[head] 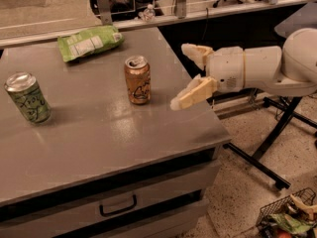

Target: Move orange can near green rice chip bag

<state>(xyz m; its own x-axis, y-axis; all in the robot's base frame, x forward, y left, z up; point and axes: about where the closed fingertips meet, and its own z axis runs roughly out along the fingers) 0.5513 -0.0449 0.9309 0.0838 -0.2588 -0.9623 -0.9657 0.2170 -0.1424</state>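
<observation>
The orange can (137,80) stands upright near the middle of the grey table (99,133). The green rice chip bag (88,42) lies flat at the table's back, up and to the left of the can. My gripper (183,76) is open and empty. It hangs over the table's right part, a short way right of the orange can, with its pale fingers (193,94) pointing left toward the can and not touching it.
A green can (28,97) with scribbled lettering stands at the table's left. The table's right edge runs under my arm (257,66). A black stand (277,128) and a wire basket (287,217) are on the floor to the right. A rail runs behind the table.
</observation>
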